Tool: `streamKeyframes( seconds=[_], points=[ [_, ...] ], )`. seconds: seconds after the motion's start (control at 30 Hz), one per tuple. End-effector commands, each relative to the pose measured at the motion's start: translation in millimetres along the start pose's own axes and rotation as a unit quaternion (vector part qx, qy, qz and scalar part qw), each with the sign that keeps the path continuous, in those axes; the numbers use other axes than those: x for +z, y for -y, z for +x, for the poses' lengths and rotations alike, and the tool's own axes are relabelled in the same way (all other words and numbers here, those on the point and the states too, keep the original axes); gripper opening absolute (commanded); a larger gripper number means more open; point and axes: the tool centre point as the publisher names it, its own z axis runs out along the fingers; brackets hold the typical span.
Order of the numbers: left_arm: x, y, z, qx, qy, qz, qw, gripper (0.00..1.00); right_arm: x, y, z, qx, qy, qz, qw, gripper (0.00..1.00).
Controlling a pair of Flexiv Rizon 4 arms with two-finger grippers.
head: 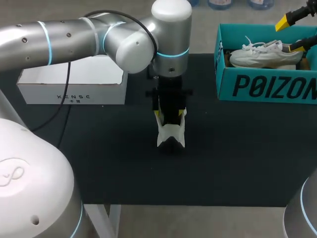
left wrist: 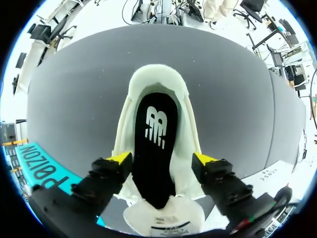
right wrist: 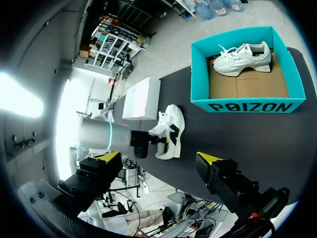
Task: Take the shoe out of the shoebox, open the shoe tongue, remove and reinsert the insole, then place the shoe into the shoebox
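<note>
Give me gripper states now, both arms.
Left gripper: closed on the shoe, a finger on each side.
Right gripper: open, holding nothing.

A flat white rectangular cardboard box (head: 69, 79) with dark print on its front face lies at the upper left of the frame. It rests on a black matte table surface (head: 237, 158) that fills the frame's middle.
</note>
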Motion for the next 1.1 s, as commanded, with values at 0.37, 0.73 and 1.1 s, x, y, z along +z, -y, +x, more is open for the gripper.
streamKeyframes(
  seconds=[0.37, 0.73, 1.1],
  points=[
    [-11.5, 4.1, 13.1, -0.025, -0.001, -0.007, 1.0, 1.0, 0.4, -0.3, -0.1, 0.0, 0.001, 0.0, 1.0, 1.0],
    [-22.9, 7.2, 3.8, -0.01, 0.015, -0.01, 1.0, 1.0, 0.4, -0.3, -0.1, 0.0, 0.001, 0.0, 1.0, 1.0],
    [-42.4, 28.6, -6.5, -0.007, -0.026, -0.028, 0.999, 0.44, 0.4, -0.3, -0.1, 0.0, 0.001, 0.0, 1.0, 1.0]
  ],
)
